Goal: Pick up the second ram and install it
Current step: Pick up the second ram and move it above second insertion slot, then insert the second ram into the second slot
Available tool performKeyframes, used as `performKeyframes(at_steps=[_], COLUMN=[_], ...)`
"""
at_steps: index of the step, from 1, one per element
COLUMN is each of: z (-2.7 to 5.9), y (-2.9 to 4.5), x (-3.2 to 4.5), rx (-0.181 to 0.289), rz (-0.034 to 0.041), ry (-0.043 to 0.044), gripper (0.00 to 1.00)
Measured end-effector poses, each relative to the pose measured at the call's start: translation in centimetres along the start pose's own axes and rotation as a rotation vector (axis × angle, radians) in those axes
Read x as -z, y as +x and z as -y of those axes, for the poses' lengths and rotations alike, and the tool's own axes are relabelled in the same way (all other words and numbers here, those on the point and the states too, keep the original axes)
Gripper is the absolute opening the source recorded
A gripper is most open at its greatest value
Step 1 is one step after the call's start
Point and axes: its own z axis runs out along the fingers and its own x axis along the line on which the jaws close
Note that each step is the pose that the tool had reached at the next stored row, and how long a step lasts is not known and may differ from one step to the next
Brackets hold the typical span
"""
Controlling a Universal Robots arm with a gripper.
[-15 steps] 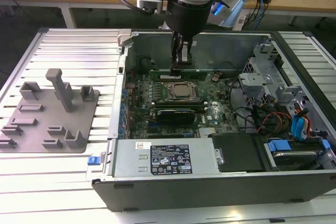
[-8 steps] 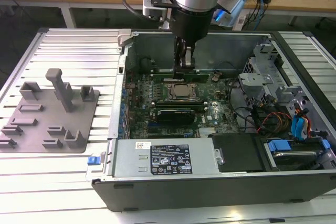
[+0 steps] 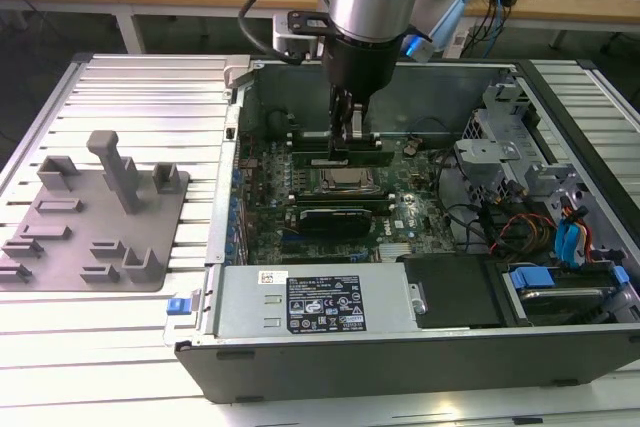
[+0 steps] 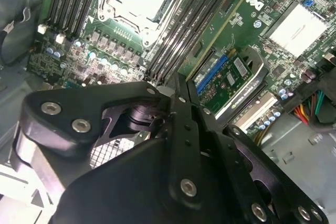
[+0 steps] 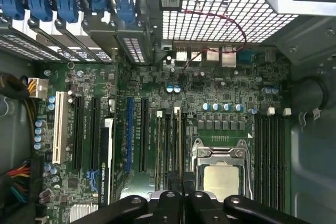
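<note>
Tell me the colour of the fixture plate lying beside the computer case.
The fixture plate is plain grey; the exterior view shows it best.

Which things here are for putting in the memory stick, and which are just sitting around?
For the job: gripper, its jaws shut on the second ram; memory slots beside the processor socket.
Just lying about: grey fixture blocks; black expansion card; power supply box; coloured cables.
</note>
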Motion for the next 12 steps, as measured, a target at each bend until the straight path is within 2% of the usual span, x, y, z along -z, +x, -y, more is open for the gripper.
performKeyframes(at_steps=[5, 12], z=[0.05, 0.05], y=[0.01, 0.01], x=[-0.72, -0.76], rx=[-0.034, -0.034], rz=[0.0023, 0.0023], ry=[0.0004, 0.0003], gripper=[0.09, 0.09])
